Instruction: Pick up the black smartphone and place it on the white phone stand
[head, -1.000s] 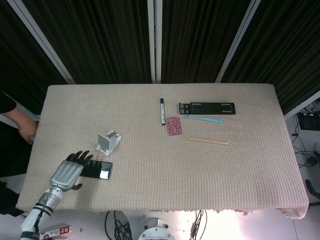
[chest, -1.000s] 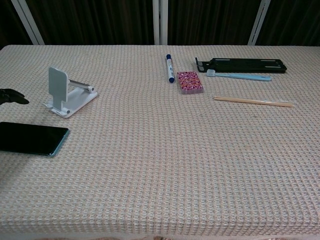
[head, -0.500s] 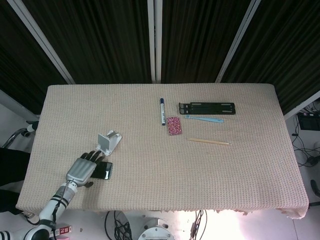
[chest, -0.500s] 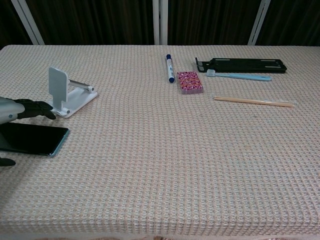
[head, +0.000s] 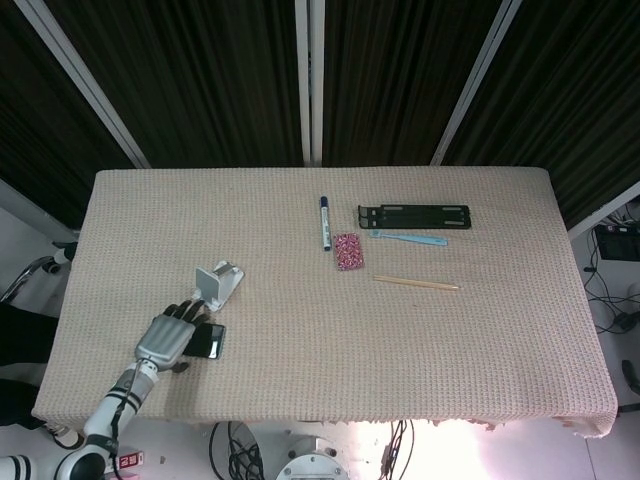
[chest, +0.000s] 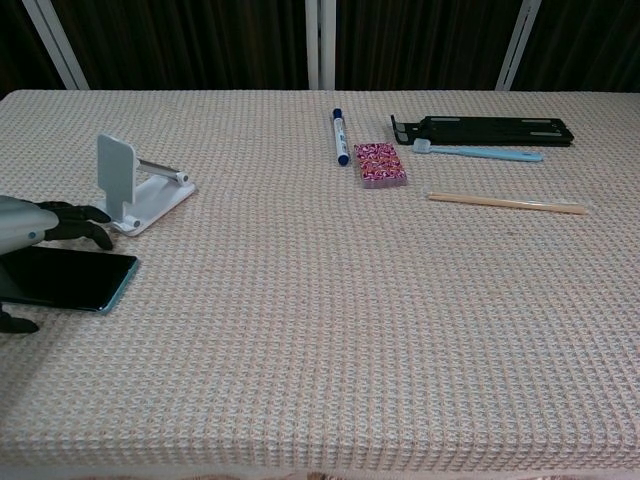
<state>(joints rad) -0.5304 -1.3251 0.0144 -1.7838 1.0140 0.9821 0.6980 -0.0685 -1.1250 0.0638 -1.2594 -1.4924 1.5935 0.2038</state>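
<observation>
Head view shows, at the lower left, our left hand (head: 172, 335) lying over the black smartphone (head: 208, 342), fingers spread above it and thumb below its near edge; whether it already grips we cannot tell. The phone lies flat on the table (head: 300, 380), so we judge the hand brackets it to lift. Just above stands the white phone stand (head: 216, 283), unoccupied. Our right hand is out of sight.

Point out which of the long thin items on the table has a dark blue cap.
The marker pen, lying left of the pink patterned card deck. The toothbrush is light blue all over, and the wooden stick is plain tan.
</observation>
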